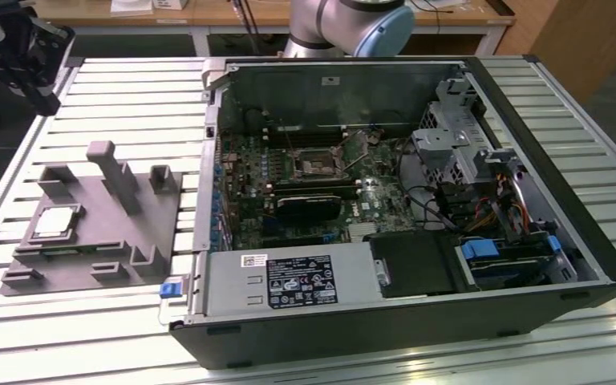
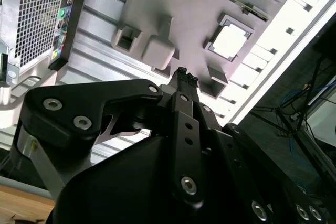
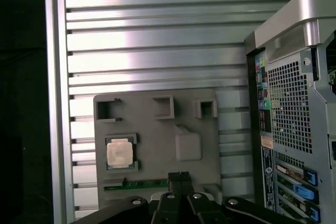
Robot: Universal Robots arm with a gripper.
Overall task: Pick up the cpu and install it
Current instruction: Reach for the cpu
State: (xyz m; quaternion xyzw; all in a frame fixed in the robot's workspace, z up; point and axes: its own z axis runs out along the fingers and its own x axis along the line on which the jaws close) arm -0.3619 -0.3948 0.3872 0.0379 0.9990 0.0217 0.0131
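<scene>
The gripper [image 3: 179, 176] is clenched: its two black fingertips [image 3: 173, 179] press together with nothing between them, as both wrist views show. It hangs above the grey fixture block [image 3: 157, 129], clear of its surface and over the block's edge rather than its middle.

The cpu [image 3: 119, 153] lies flat, silver top up, in a square recess of the block, off to one side of the fingertips and not under them. Low raised lips frame the recess at its corners; the chip's top is bare.

In the exterior view the cpu [image 1: 54, 223] sits at lower left, near the fixture block's [image 1: 105, 241] outer edge. A tall post [image 1: 112, 175] and shorter lugs stand up from the block between the chip and the open computer case [image 1: 394, 329]. The case wall runs just beside the block's edge on the exterior view's right. The dark socket [image 1: 317, 164] lies on the motherboard inside the case, flanked by memory slots. Bare slatted table [image 1: 126, 88] stretches beyond the block toward upper left.
</scene>
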